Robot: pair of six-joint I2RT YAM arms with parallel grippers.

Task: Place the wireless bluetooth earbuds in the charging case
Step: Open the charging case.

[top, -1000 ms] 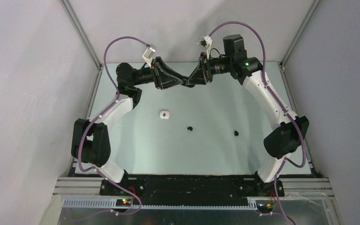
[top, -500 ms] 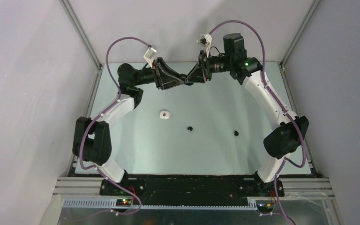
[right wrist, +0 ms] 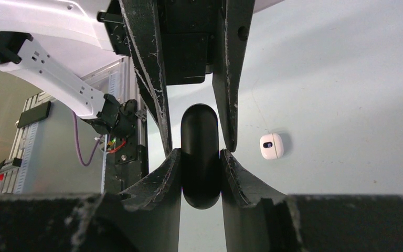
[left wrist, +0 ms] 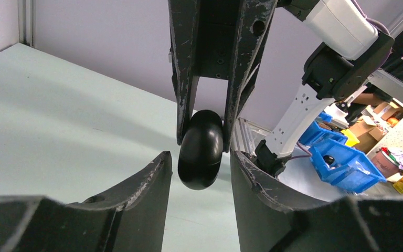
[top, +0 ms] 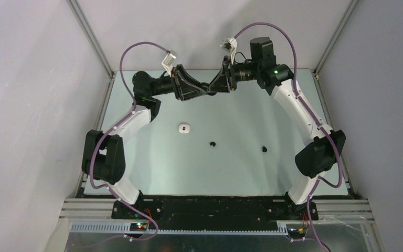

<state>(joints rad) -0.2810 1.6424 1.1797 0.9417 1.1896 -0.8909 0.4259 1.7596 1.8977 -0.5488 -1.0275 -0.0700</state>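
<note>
Currently I'm clamping the black case (left wrist: pixel 201 142) in the right tool (right wrist: pixel 200 157) over the counter's (top: pixel 241 173) far edge, left tool (left wrist: pixel 199 160) gaping around it, black earbuds (top: pixel 213 143) lying mid-counter; a mistimed handover risks dropping it.

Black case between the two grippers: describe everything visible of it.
The black case is a smooth, glossy, pebble-shaped shell, plastic by its look, with no open lid showing. It hangs in the air above the far part of the table, clamped across its narrow width by the right gripper. The left gripper has its fingers flanking it with small gaps, not touching.
</note>
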